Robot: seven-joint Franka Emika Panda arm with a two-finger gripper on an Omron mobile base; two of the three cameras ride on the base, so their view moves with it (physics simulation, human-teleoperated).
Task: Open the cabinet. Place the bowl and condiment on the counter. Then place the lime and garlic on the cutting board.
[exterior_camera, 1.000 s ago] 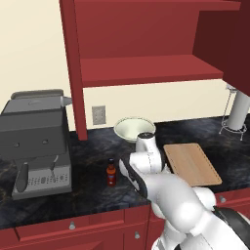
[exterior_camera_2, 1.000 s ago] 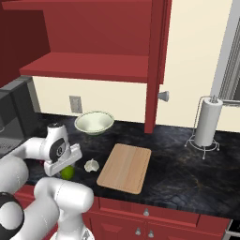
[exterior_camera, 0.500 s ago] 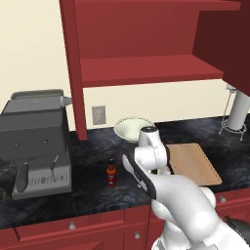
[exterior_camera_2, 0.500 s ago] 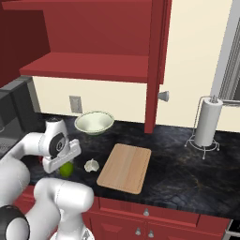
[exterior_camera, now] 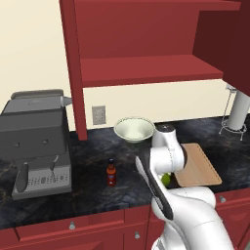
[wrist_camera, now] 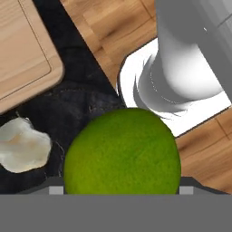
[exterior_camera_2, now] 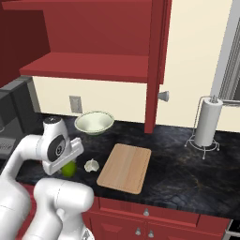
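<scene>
Lime [wrist_camera: 122,152], round with no long axis, sits between the spread pincer [wrist_camera: 118,190].

The lime [wrist_camera: 122,152] is yellow-green. The garlic [wrist_camera: 23,145] is white. The cutting board [exterior_camera_2: 125,167] is light brown wood. The bench [exterior_camera_2: 187,168] is black with faint veins.

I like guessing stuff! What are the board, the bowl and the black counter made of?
Cutting board: looks like light wood, matte, with faint grain lines. Bowl: seems glazed ceramic, smooth cream inside. Counter: probably polished dark stone, going by its pale marbled veins. It's a rendering, so these are guesses.
</scene>
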